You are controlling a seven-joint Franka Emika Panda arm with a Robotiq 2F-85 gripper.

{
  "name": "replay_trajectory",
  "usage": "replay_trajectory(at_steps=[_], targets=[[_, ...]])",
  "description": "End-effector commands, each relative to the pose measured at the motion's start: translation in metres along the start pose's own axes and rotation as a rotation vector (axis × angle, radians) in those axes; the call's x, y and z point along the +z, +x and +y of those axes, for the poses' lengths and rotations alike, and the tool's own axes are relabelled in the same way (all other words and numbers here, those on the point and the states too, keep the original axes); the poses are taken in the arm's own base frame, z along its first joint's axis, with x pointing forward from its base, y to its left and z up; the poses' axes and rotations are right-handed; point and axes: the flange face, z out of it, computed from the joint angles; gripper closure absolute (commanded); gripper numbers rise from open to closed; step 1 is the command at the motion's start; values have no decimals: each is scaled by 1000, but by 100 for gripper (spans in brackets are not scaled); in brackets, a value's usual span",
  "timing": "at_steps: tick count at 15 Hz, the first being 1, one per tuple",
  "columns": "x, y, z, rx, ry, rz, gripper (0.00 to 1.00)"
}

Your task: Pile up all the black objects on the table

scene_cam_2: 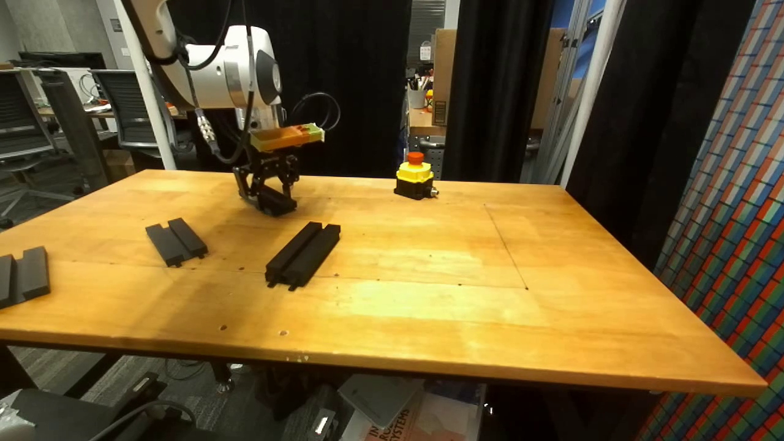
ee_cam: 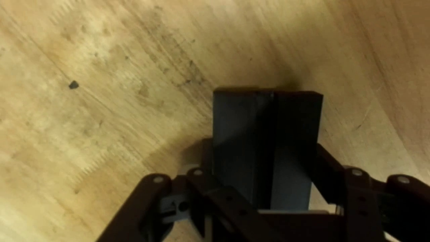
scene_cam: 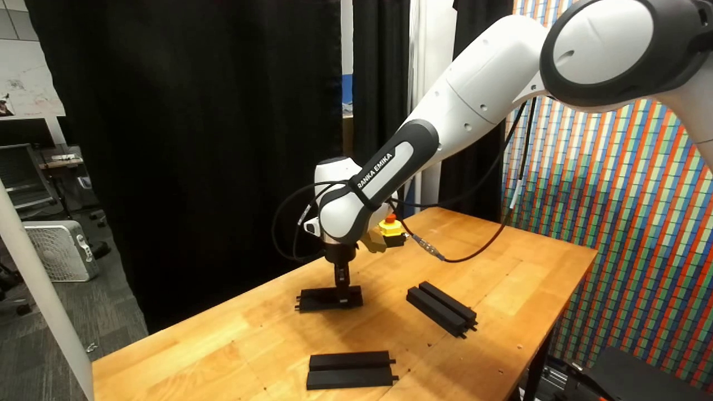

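Note:
My gripper [ee_cam: 263, 156] is shut across the width of a black plate [ee_cam: 235, 127], one finger along each long side. In both exterior views this plate [scene_cam: 317, 299] is at table level under the gripper [scene_cam: 342, 298]; whether it touches the wood is unclear. Its near end is hidden by the gripper in the wrist view. More grooved black plates lie flat on the table [scene_cam_2: 551, 331]: a plate [scene_cam_2: 313, 256] in front of the gripper [scene_cam_2: 269, 193], a smaller-looking plate [scene_cam_2: 188, 237] to its left, and a plate [scene_cam_2: 35, 272] cut by the frame's left edge.
A red-and-yellow button box [scene_cam_2: 414, 176] stands at the back of the table, partly behind the arm in an exterior view. Black cables [scene_cam: 490, 250] hang from the arm over the tabletop. A black curtain [scene_cam: 223, 167] hangs along the table's far side.

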Motion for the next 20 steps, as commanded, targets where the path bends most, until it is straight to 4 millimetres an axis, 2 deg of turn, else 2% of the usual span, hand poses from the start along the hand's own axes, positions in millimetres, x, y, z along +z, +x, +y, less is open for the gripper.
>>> replay_trajectory(at_steps=[1,5,10,16,20], targets=[[-36,-19,-11,165,-4,3,55],[-64,-43,-22,310,-33,8,55],[-90,-102,-47,520,-68,11,55],[-96,-165,-77,786,-95,17,55],[-86,-185,-89,937,-116,18,55]])
